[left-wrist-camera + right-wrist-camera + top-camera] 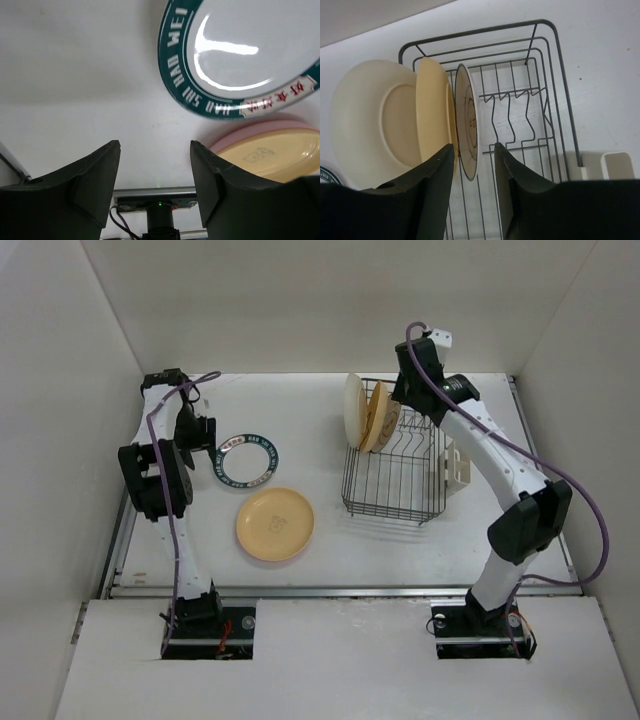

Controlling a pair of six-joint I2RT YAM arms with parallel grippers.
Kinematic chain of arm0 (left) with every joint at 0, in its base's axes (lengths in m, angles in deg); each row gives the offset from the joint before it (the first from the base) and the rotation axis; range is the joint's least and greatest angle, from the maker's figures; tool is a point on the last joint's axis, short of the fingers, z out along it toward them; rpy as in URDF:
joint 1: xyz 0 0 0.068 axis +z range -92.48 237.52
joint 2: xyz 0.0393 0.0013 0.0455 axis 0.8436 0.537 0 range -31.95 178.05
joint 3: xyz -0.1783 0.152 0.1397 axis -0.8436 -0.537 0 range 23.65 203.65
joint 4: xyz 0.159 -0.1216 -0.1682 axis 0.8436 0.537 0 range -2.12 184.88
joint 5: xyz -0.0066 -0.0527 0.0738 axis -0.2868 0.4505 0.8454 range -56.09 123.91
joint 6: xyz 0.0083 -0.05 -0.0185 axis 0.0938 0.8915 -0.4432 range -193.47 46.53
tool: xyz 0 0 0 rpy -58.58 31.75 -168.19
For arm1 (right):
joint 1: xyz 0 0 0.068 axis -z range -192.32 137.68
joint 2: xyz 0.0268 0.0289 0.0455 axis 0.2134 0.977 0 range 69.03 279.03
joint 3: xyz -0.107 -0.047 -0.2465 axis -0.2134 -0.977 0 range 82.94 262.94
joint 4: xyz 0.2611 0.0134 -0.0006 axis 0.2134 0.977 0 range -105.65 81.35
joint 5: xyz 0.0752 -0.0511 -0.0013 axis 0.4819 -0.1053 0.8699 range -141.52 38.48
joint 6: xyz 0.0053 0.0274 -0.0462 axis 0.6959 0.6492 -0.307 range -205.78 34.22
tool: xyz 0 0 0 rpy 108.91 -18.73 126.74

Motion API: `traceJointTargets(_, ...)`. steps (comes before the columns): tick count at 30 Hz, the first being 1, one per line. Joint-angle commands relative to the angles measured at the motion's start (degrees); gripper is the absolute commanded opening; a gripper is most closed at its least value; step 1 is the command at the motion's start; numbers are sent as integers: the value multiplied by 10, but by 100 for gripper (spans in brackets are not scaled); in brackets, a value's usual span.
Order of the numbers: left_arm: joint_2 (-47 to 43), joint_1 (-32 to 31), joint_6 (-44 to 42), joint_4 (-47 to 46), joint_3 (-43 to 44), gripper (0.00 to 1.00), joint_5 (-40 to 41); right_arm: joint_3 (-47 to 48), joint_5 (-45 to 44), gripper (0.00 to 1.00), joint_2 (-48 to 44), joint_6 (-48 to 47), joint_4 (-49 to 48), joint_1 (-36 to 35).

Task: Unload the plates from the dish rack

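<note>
We see the right end effector (472, 150) spread astride a racked plate, and the left end effector (155, 147) spread and empty.
The right fingers stand either side of the innermost plate (469, 115). A yellow plate (432, 110) and a cream plate (370, 120) stand upright beside it at the far-left end of the dish rack (555, 60), near the middle of the bench's far edge. The left end effector hovers toward the left edge, beside a green-ringed plate (240, 55) and a yellow-orange plate (270, 150) lying flat.
</note>
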Motion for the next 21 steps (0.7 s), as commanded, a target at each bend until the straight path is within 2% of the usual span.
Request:
traceJointTargets(1,-98,1,-2,14,-18,55,14,-2,29,43,31,24,0,4)
traceJointTargets(4,-125,1,-2,14,-42,55,26,-2,41,43,60,29,0,17)
traceJointTargets(5,-130,1,-2,14,-47,55,26,5,41,47,78,46,0,26)
traceJointTargets(6,-135,1,-2,14,-54,55,32,5,41,60,87,54,0,26)
traceJointTargets(7,-145,1,-2,9,-60,55,38,18,41,65,95,63,13,41)
traceJointTargets(11,-163,1,-2,4,-68,55,51,24,47,62,124,73,13,51)
traceJointTargets(12,-163,1,-2,12,-68,55,51,24,47,60,135,73,6,51)
traceJointTargets(16,-170,1,-2,12,-68,55,51,32,52,34,169,67,6,57)
traceJointTargets(17,-170,1,-2,12,-68,55,51,32,52,13,170,61,6,57)
traceJointTargets(18,-170,1,-2,12,-61,55,51,39,52,3,170,61,14,57)
traceJointTargets(19,-170,1,-2,17,-61,55,51,46,42,0,170,61,14,57)
traceJointTargets(21,-170,1,-2,17,-55,55,51,60,-1,0,155,36,19,45)
